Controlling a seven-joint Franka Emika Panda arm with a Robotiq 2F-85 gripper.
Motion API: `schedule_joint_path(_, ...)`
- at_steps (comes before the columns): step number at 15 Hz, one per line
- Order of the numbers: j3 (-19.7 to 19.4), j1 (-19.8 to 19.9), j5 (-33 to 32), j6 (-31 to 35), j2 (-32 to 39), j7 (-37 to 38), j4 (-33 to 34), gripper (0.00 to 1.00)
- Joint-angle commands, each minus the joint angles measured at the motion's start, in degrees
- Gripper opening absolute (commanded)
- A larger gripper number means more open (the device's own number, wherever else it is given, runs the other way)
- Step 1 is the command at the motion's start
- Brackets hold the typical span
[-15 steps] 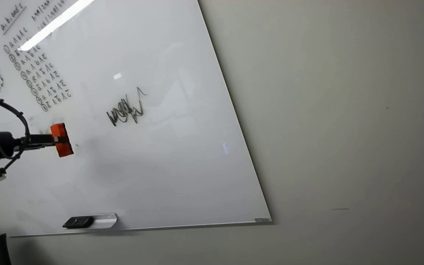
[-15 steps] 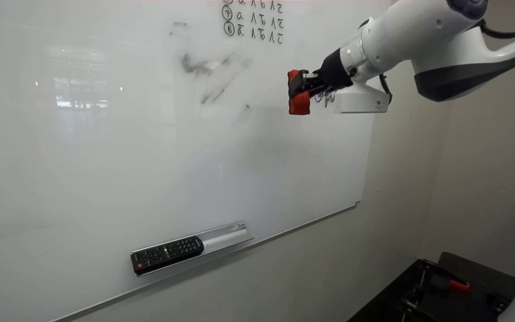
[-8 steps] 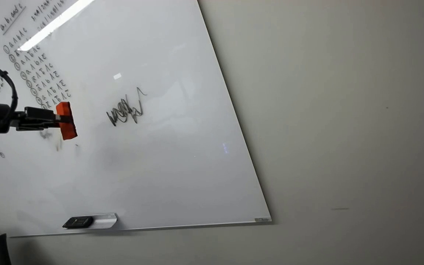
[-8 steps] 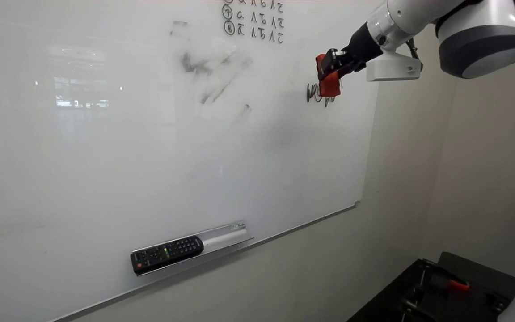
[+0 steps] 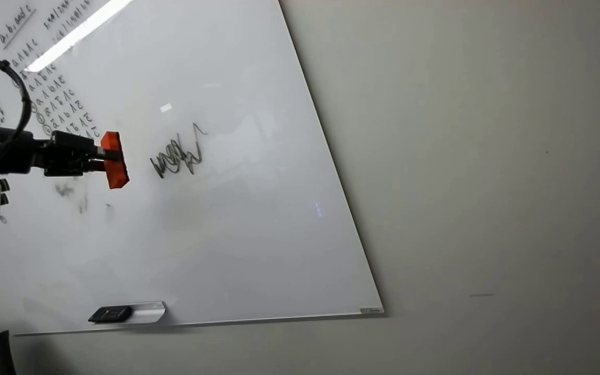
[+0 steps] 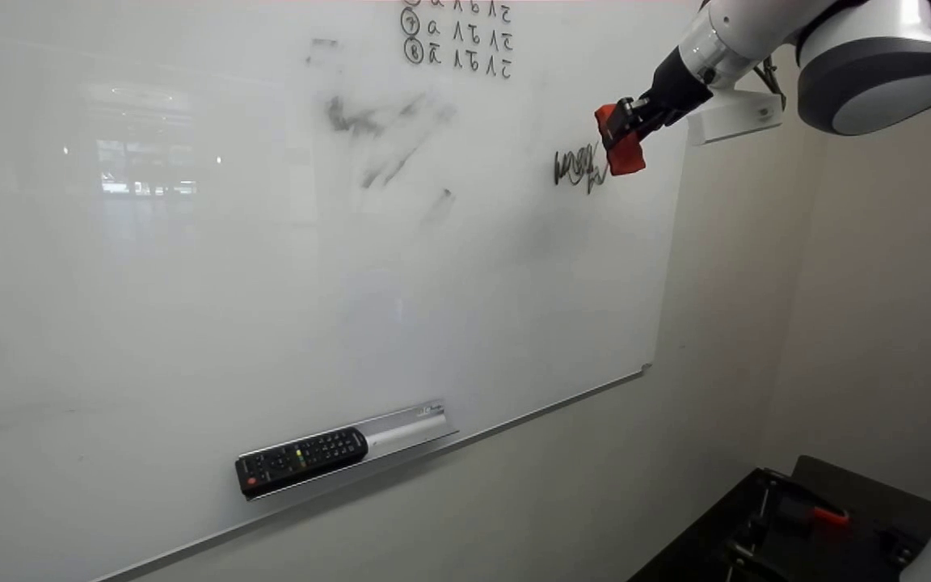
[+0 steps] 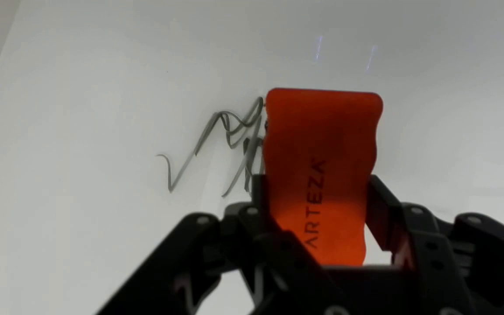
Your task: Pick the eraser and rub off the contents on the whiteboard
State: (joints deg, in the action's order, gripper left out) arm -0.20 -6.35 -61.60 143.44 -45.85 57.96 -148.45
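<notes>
Round, pale screws are studding the black gripper; behind it, glossy white arm links are showing a dark grey panel, and a slim black cable is curving.

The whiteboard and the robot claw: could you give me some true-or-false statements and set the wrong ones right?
The gripper holds the orange-red eraser. True.
The whiteboard bears a black scribble. True.
In the wrist view, the eraser hides the whole scribble. False: part of the scribble shows to the left.
A remote control lies in the silvery tray. True.
The tray sits at the whiteboard's top edge. False: it is near the bottom edge.
</notes>
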Motion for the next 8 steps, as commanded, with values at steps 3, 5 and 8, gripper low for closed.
schedule_joint_path(3, 2.78, 2.85, 2.13, 1.43, -0.05, -1.19, -0.16, 0.55)
schedule_joint_path(5, 1.46, 2.61, 2.64, 2.08, 0.02, -3.29, -0.09, 0.3)
schedule_joint_path(8, -1.82, 3.79, 4.64, 5.33, -0.31, -7.34, 0.21, 0.3)
